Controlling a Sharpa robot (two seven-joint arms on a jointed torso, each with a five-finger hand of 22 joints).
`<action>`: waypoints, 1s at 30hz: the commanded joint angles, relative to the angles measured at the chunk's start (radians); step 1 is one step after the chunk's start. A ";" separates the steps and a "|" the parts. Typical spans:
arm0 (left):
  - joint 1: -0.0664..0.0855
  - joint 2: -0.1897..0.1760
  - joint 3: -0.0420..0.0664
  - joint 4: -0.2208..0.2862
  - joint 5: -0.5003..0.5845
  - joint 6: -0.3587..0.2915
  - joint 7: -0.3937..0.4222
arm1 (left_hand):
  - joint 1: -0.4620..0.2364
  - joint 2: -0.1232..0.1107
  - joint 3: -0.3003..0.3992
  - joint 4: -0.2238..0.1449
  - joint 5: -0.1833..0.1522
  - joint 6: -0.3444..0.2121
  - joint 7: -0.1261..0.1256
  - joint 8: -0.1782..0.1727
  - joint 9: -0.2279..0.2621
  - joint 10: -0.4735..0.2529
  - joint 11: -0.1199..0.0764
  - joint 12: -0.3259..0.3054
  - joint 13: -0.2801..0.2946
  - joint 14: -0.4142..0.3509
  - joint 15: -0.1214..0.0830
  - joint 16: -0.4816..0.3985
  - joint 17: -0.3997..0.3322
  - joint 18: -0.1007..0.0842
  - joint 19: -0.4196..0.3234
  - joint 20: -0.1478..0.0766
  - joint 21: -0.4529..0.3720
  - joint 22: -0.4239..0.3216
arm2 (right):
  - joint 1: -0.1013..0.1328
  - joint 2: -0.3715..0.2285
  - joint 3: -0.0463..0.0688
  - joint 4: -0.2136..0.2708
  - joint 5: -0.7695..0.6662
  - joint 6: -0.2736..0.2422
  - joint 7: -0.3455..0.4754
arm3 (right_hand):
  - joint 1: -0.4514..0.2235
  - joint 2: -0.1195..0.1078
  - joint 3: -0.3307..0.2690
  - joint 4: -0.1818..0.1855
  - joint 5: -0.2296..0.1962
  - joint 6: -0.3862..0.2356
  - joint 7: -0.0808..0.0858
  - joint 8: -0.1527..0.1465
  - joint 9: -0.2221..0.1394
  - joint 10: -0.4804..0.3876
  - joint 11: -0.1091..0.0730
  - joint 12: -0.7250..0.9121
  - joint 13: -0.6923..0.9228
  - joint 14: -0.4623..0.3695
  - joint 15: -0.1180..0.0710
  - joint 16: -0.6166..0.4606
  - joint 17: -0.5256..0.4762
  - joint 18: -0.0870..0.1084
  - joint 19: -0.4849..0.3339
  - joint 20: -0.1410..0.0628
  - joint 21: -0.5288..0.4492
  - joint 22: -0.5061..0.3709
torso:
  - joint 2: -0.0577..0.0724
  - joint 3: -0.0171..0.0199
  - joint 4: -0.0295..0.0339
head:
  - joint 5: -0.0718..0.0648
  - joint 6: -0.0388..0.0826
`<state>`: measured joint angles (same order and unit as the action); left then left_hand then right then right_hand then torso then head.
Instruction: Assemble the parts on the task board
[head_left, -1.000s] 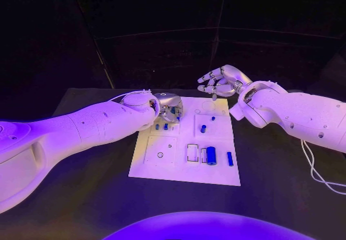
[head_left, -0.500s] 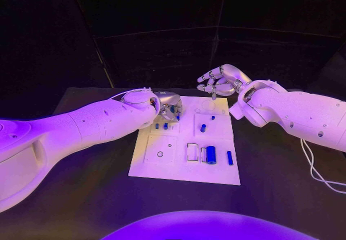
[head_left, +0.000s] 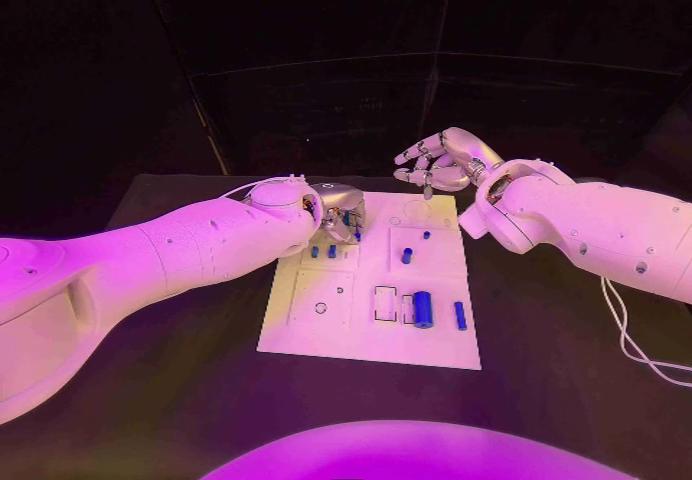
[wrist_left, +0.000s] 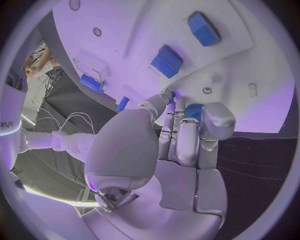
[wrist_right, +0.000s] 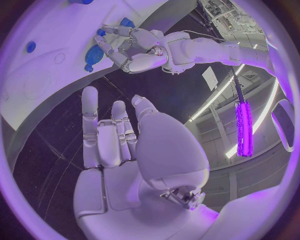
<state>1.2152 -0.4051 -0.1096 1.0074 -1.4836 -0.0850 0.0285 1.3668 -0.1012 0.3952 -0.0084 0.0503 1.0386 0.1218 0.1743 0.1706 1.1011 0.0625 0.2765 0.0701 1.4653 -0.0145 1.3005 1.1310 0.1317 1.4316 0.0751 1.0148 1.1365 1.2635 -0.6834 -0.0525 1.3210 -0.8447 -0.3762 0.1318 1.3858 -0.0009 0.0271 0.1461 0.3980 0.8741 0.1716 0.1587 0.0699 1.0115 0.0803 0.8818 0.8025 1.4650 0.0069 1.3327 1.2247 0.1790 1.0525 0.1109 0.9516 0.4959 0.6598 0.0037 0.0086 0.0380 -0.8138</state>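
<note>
Left robot hand (head_left: 340, 215) pinched blue part (wrist_left: 192, 111) at far-left of task board (head_left: 364, 343); right robot hand (head_left: 440, 162) spread, empty; loose parts (head_left: 423, 309) remained, assembly likely unfinished.

Items I log from my console that stand outside the job:

1. Table (head_left: 159, 400). Black, matte, flat top. Its far edge runs straight across the upper half of the head view; its near side reaches the bottom of that view. Bare dark surface lies open on both its left and right sides.

2. Cable (head_left: 624, 335). Thin, white, two strands side by side. It lies over the table's right side, near the right edge, curving toward the near right corner.

3. Wall (head_left: 317, 100). Dark panels standing behind the table's far edge, crossed by thin pale seams, one level and several upright or slanted.
</note>
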 joint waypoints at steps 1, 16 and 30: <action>-0.004 0.000 -0.002 -0.001 -0.008 0.012 0.003 | -0.001 0.009 0.009 0.003 -0.003 0.011 0.000 -0.002 -0.002 0.009 0.001 -0.007 -0.001 0.027 -0.008 0.002 -0.002 -0.021 0.007 0.001 0.007 0.004 | 0.002 0.001 0.001 0.002 0.002 0.002 0.006 | 0.003 -0.008 0.006 -0.001 0.005 0.002 -0.002 0.006 0.000 0.008 0.000 0.010 0.004 0.006 -0.004 -0.007 -0.001 0.006 0.000 -0.001 -0.007 -0.001 | 0.000 -0.0001 0.0002 | 0.001 0.001; -0.004 -0.024 -0.001 0.028 0.005 -0.109 0.035 | 0.002 0.006 0.031 0.002 -0.003 0.021 0.010 -0.015 -0.010 0.028 0.005 -0.035 -0.004 0.027 -0.005 0.000 -0.014 -0.035 0.024 0.001 0.079 0.063 | 0.002 0.000 0.001 0.002 0.002 0.001 0.006 | 0.002 -0.009 0.006 -0.001 0.006 0.004 -0.002 0.007 0.000 0.011 -0.001 0.014 0.006 0.006 -0.005 -0.007 -0.002 0.006 0.001 -0.001 -0.007 -0.002 | 0.000 -0.0001 0.0011 | -0.001 0.009; 0.001 -0.089 0.061 0.115 0.050 -0.113 0.023 | 0.001 0.003 0.040 0.003 -0.003 0.028 0.014 -0.020 -0.014 0.038 0.006 -0.046 -0.003 0.026 -0.004 -0.002 -0.021 -0.038 0.027 0.002 0.091 0.073 | 0.002 -0.003 0.001 -0.001 0.002 0.001 0.006 | 0.002 -0.009 0.006 -0.001 0.006 0.004 -0.002 0.007 0.000 0.011 -0.001 0.014 0.006 0.006 -0.005 -0.007 -0.002 0.006 0.001 -0.001 -0.007 -0.002 | -0.001 0.0008 0.0020 | 0.004 0.013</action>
<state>1.2150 -0.4895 -0.0498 1.1161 -1.4627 -0.1891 0.0524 1.3668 -0.1012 0.4310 -0.0055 0.0502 1.0584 0.1343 0.1588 0.1579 1.1314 0.0711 0.2332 0.0675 1.4653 -0.0143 1.3005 1.1109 0.1063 1.4517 0.0765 1.0987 1.2085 1.2635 -0.6859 -0.0525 1.3195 -0.8446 -0.3762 0.1319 1.3858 -0.0009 0.0270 0.1461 0.3980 0.8742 0.1716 0.1624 0.0699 1.0186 0.0804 0.8893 0.8076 1.4650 0.0070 1.3291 1.2239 0.1789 1.0525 0.1109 0.9477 0.4951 0.6593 0.0042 0.0104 0.0406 -0.8015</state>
